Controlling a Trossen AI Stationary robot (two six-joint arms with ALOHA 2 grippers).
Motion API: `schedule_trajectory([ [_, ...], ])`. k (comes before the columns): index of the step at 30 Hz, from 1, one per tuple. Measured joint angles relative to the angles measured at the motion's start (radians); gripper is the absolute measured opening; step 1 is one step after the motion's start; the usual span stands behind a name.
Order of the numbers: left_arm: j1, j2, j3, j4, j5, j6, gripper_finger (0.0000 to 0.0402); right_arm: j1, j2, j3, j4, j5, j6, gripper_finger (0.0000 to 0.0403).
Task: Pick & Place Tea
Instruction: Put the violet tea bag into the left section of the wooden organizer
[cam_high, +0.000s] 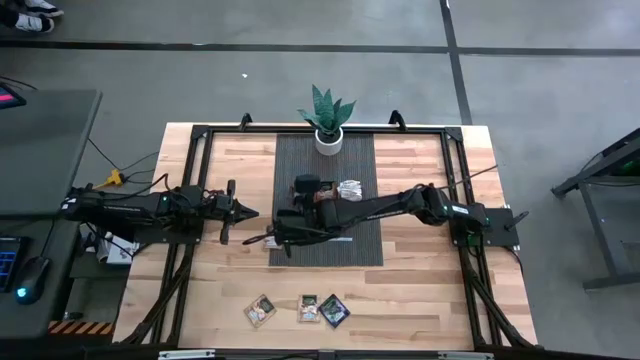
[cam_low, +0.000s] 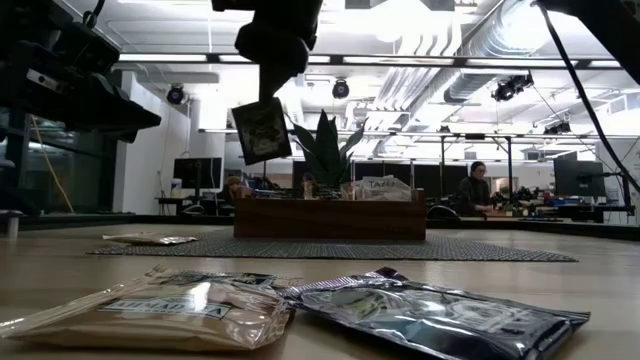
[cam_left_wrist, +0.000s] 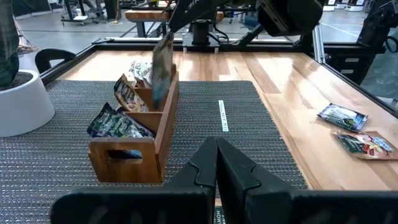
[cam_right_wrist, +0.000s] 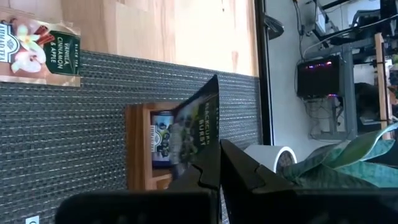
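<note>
- Right claw (cam_right_wrist: 217, 163) clenched on dark tea packet (cam_right_wrist: 196, 130), hanging above wooden tray (cam_left_wrist: 152, 134)
- Packet judged light, thin, floppy, slick; pinch the edge
- Left claw (cam_left_wrist: 216, 163) closed, empty, waiting left

Brown wooden three-compartment tray (cam_left_wrist: 134, 134) mid-mat, white-potted green plant (cam_high: 328, 120) close behind it, bare desk (cam_high: 420, 290) either side

Bright overhead light; near tea packets (cam_low: 300, 310) blurred
</note>
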Motion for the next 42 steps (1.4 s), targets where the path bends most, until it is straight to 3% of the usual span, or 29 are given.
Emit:
schedule_trajectory([
  [15,0.0,0.0,0.0,0.0,0.0,0.0,0.0001,-0.063,0.0,-0.003,-0.018,-0.065,0.038,0.0],
  [31,0.0,0.0,0.0,0.0,0.0,0.0,0.0001,-0.115,0.002,-0.179,0.172,-0.196,0.013,0.0],
  [42,0.0,0.0,0.0,0.0,0.0,0.0,0.0001,-0.123,0.002,-0.196,0.196,-0.182,0.003,0.0001],
])
